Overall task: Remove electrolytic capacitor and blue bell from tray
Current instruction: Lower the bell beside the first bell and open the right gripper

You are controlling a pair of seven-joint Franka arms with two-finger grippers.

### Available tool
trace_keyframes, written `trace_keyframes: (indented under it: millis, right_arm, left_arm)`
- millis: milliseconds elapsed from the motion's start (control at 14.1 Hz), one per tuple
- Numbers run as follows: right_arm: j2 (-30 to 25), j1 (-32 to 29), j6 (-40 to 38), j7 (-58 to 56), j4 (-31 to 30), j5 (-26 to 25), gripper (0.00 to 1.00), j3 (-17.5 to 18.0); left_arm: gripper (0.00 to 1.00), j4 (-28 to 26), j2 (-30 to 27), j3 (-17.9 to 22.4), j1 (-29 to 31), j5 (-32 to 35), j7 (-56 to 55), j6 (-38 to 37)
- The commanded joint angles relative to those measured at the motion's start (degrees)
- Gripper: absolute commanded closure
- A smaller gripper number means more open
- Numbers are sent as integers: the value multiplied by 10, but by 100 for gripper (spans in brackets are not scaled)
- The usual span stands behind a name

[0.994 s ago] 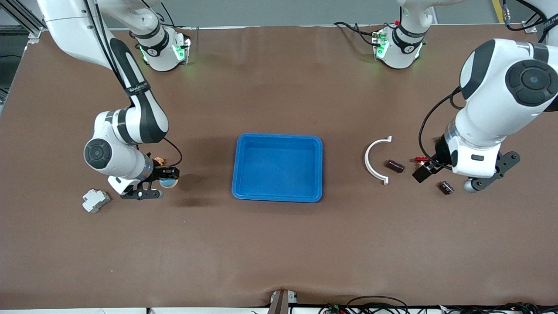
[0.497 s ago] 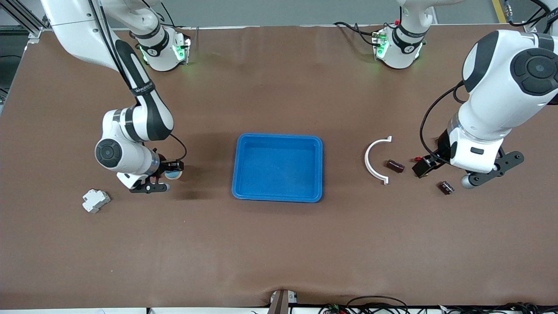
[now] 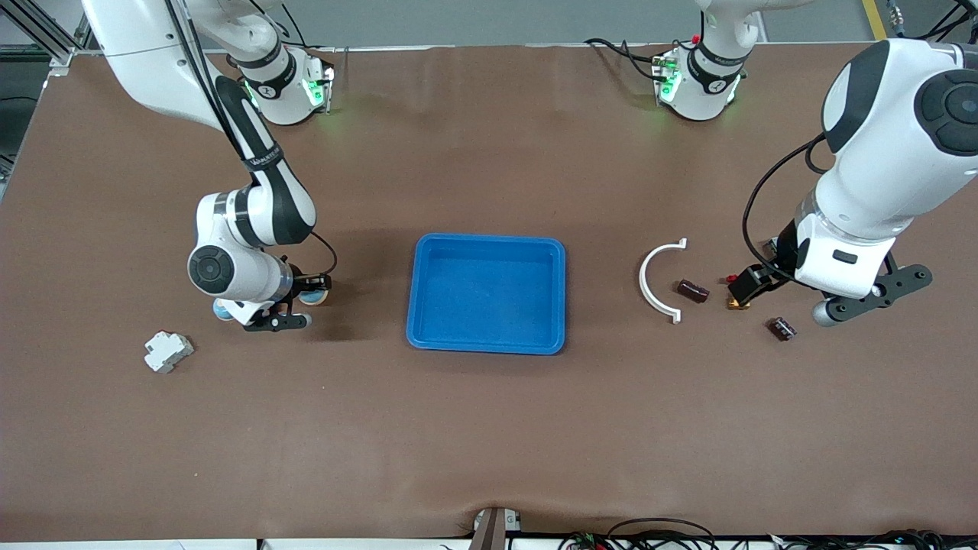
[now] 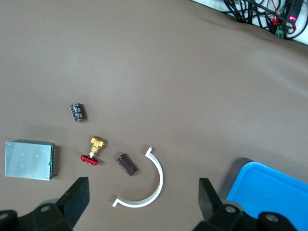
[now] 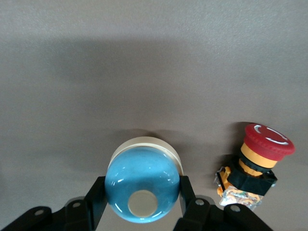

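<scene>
Brown table covering (image 3: 489, 428); right gripper (image 5: 138, 202) clamps the blue bell (image 5: 142, 190), left gripper (image 4: 144, 204) spread wide.

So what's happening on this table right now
The right hand is shut on the blue bell, holding it over the table at the right arm's end, beside a red emergency stop button. The blue tray is empty. The left hand is open over small parts, including an electrolytic capacitor, at the left arm's end.

The two robot arms were white with black joints, thin black cables, and green lights on their bases.
</scene>
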Motion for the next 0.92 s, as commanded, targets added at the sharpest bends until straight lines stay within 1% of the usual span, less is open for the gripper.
trace_keyframes:
  millis: [0, 284, 710, 781, 852]
  right_arm:
    - [3, 2, 6, -2, -2, -8, 100, 1]
    - [8, 2, 11, -2, 0, -10, 100, 1]
    - [15, 1, 24, -2, 1, -11, 99, 1]
    - [15, 1, 24, -2, 1, -10, 90, 1]
    - [15, 0, 23, -2, 2, -11, 74, 1]
  left_arm:
    - [0, 3, -8, 1, 3, -11, 35, -17]
    - [0, 19, -7, 2, 3, -11, 55, -40]
    - [0, 22, -8, 5, 4, -10, 90, -53]
    - [0, 23, -8, 5, 4, -7, 98, -54]
    - [0, 23, -8, 6, 3, -5, 115, -54]
